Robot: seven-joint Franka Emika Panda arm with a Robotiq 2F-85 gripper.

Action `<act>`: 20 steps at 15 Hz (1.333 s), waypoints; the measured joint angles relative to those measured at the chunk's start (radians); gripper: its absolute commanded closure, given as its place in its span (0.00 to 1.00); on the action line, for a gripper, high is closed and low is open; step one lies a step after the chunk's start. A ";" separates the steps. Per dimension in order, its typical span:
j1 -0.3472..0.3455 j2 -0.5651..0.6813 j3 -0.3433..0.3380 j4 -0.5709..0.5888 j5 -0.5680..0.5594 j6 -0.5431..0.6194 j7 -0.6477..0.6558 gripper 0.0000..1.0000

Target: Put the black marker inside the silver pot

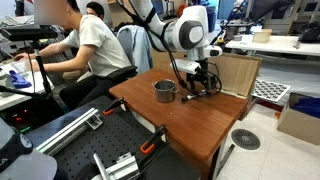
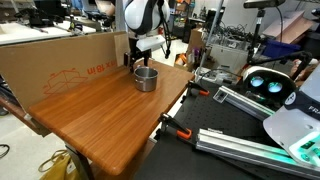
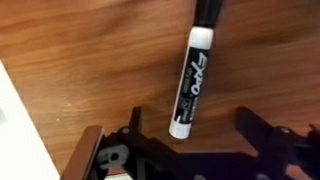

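Observation:
The black marker (image 3: 192, 80) lies flat on the wooden table (image 3: 90, 60); it has a white printed barrel and a black cap end toward the top of the wrist view. My gripper (image 3: 192, 125) is open, its two dark fingers apart on either side of the marker's white end, not touching it. In both exterior views the gripper (image 1: 200, 82) (image 2: 138, 60) hangs low over the table right beside the silver pot (image 1: 164, 91) (image 2: 146, 78), which stands upright with a dark inside. The marker is mostly hidden under the gripper in the second exterior view.
The pot stands near the back of the wooden table (image 1: 190, 125) (image 2: 100, 120). A cardboard wall (image 2: 70, 62) (image 1: 238, 72) runs along the table's far side. A seated person (image 1: 92, 45) is beyond one corner. Clamps (image 2: 176, 128) sit beside the table edge.

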 measured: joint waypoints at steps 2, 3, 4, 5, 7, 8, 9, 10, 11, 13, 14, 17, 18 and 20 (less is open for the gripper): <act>-0.009 -0.007 0.006 -0.011 0.006 0.000 -0.015 0.25; -0.010 -0.008 0.006 -0.013 0.006 0.000 -0.017 0.28; -0.010 -0.009 0.006 -0.014 0.006 0.000 -0.020 0.34; -0.010 -0.011 0.007 -0.015 0.006 0.000 -0.021 0.44; -0.010 -0.015 0.008 -0.018 0.006 0.000 -0.023 0.57; -0.010 -0.016 0.008 -0.019 0.006 0.000 -0.024 0.66; -0.010 -0.017 0.008 -0.020 0.006 0.000 -0.025 0.72; -0.010 -0.019 0.006 -0.020 0.004 0.000 -0.025 0.80; -0.010 -0.021 0.002 -0.022 0.004 0.000 -0.028 0.87; -0.010 -0.025 -0.005 -0.024 0.004 0.000 -0.032 0.99; -0.010 -0.027 -0.006 -0.025 0.004 0.000 -0.033 0.94; -0.010 -0.027 -0.006 -0.025 0.005 -0.001 -0.033 0.94; -0.010 -0.028 -0.006 -0.025 0.005 -0.001 -0.033 0.94; -0.011 -0.030 -0.003 -0.025 0.009 -0.001 -0.033 0.94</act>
